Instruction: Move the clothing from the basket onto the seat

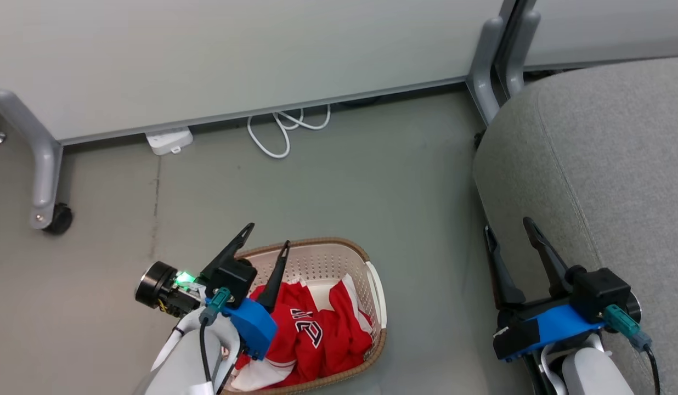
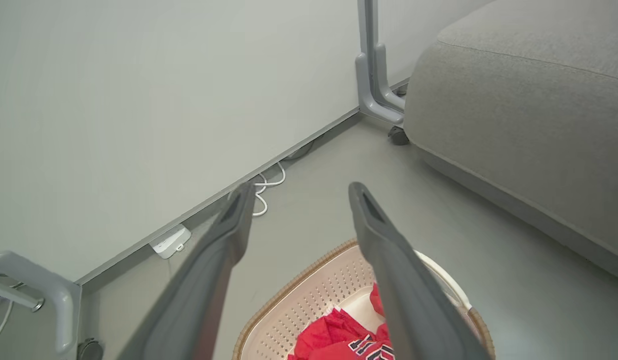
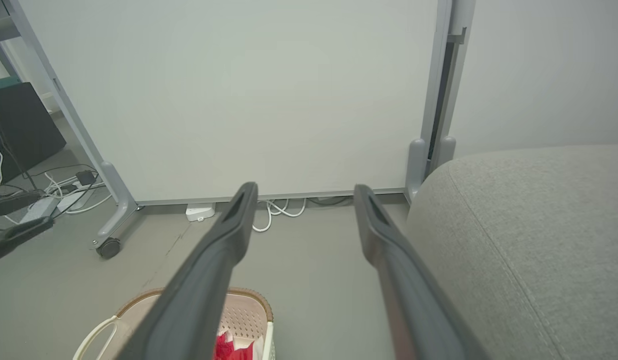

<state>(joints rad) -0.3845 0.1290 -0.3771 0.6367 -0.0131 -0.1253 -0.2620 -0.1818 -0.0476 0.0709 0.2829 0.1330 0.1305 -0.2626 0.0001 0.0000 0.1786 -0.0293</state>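
**Letters on the red shirt**

The red jersey (image 1: 311, 332) in the basket (image 1: 320, 262) has big black letters with white edges. The cloth is all crumpled up, so I can't tell what they say.

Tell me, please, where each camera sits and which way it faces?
Head view: on the head, looking down at basket, clothing and seat; left claw and right claw show, open.
Left wrist view: on the left wrist, looking along its fingers over the basket toward the white partition.
Right wrist view: right wrist, facing the partition along its fingers, seat alongside.
Wrist views share basket, seat, white cable.
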